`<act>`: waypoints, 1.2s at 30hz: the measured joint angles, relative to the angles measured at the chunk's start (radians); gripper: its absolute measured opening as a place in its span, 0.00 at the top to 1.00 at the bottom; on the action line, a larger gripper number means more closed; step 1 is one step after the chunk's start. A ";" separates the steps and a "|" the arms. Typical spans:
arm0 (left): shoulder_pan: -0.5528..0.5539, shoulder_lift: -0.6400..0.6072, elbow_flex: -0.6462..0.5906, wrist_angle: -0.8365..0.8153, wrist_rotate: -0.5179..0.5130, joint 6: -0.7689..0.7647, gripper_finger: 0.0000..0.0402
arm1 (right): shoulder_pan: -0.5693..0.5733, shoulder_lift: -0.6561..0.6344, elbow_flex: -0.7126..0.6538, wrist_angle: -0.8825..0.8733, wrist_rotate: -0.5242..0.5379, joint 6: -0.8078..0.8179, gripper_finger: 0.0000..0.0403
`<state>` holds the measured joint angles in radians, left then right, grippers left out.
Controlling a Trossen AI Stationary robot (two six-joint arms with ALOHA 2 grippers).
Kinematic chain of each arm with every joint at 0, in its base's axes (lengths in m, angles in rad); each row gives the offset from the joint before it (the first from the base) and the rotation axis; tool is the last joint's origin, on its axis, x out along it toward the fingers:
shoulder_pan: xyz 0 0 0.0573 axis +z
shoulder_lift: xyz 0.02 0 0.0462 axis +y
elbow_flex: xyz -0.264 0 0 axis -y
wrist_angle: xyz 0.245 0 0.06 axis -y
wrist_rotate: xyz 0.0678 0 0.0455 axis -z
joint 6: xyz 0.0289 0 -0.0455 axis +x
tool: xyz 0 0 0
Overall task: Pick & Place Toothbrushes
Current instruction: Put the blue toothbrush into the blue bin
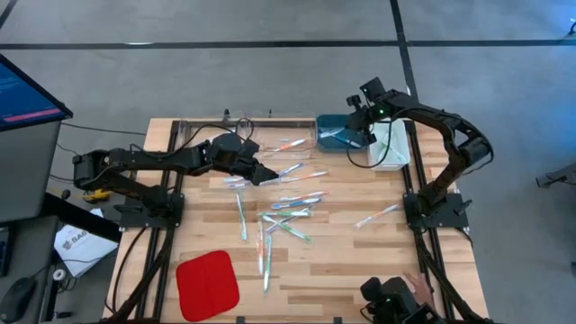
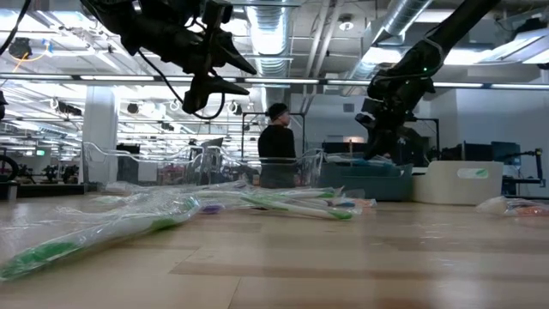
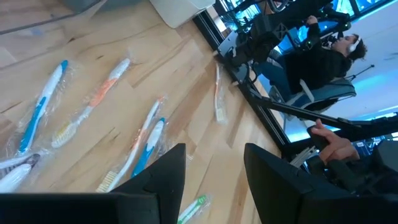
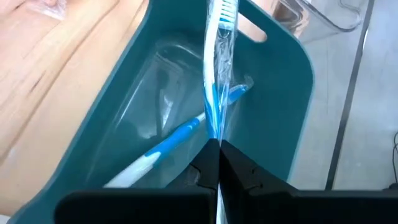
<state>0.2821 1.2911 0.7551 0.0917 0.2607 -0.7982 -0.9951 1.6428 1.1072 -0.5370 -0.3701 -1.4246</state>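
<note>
Here my right end effector [image 4: 217, 144] is clenched on a wrapped blue toothbrush [image 4: 219, 68] over the teal bin [image 4: 287, 93]: light, stiff, slippery wrapper, best pinched mid-handle; my left end effector [image 3: 214, 171], released, hovers above those scattered toothbrushes [image 1: 286, 209] on the counter [image 1: 360, 270].

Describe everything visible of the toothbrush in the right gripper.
The toothbrush is blue and white, sealed in a clear wrapper. The right gripper is shut on its handle, holding it over the teal bin, its bristled head pointing away from the fingers. Below it another blue toothbrush lies in the bin.
</note>
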 joint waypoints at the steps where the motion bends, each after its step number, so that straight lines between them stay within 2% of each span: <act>1: 0.000 0.000 0.000 0.000 0.000 0.000 0.60 | 0.000 0.000 0.000 0.001 -0.005 0.000 1.00; 15: 0.000 0.000 0.000 0.002 0.000 -0.001 0.60 | -0.001 0.097 0.000 0.024 -0.024 0.008 1.00; 21: 0.000 0.000 0.000 0.002 -0.001 -0.001 0.60 | 0.000 0.097 0.000 0.068 -0.022 0.163 0.99; 26: 0.000 0.000 0.000 0.002 -0.001 -0.001 0.60 | 0.000 0.097 0.000 0.117 -0.019 0.267 0.93; 36: 0.000 0.000 0.000 0.003 -0.002 0.005 0.60 | 0.002 0.097 0.000 0.102 -0.013 0.324 0.76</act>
<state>0.2821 1.2911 0.7551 0.0948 0.2588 -0.7936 -0.9933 1.7393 1.1072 -0.4348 -0.3836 -1.1001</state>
